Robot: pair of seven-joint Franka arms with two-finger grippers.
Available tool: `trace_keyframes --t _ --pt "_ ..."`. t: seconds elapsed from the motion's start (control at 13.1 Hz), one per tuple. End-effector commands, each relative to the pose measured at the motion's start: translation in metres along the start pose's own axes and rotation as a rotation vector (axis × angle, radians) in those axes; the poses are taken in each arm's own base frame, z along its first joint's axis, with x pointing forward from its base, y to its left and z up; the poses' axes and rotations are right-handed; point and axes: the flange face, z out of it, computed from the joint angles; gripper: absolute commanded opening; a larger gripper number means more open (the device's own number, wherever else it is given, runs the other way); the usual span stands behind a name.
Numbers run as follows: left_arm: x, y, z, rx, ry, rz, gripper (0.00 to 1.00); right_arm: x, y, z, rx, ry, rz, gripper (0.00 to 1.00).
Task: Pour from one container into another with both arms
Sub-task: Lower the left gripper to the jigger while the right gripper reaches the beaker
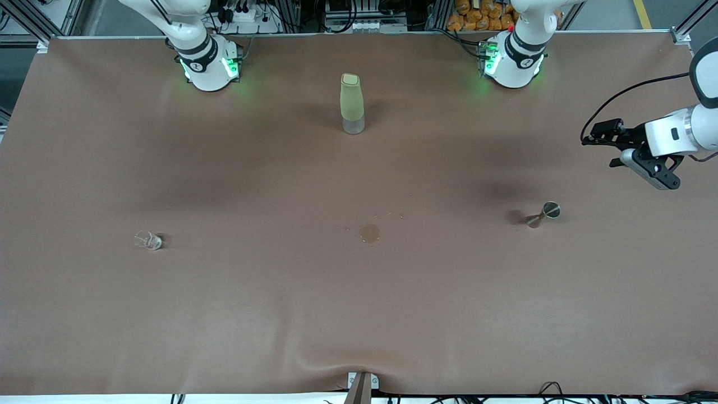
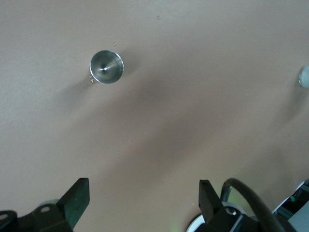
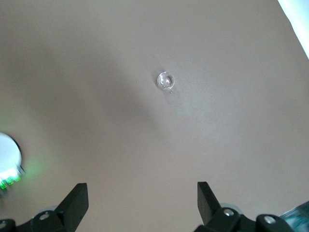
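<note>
now | left gripper spread, over table | right gripper spread, cut off from front view

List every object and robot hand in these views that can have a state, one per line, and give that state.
Green bottle: upright, cap on, untouched.
Metal jigger: upright on the table, not held.
Clear glass: upright, not held.
Left hand: open, empty, up in the air above the table near the jigger.
Right hand: open, empty, above the table with the glass in its view.
</note>
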Motion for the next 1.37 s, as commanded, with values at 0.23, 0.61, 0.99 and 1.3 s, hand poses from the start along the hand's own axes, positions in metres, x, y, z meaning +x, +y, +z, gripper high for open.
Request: trace_keyframes --t 0.23,0.61,0.99,1.3 --pt "-0.024 -0.066 0.054 -0.141 0.141 0.228 1.00 -0.029 0.025 0.013 -0.052 -0.005 -0.250 1.00" --pt "-0.019 -0.099 0.092 -0.186 0.333 0.515 1.00 -0.037 0.058 0.067 -0.020 0.113 -0.308 1.00" --pt "-0.018 -0.128 0.129 -0.220 0.506 0.671 1.00 -0.069 0.097 0.172 0.051 0.375 -0.380 1.00" --pt "-0.021 -0.151 0.155 -0.222 0.597 0.739 1.00 -0.080 0.115 0.258 0.070 0.554 -0.430 1.00"
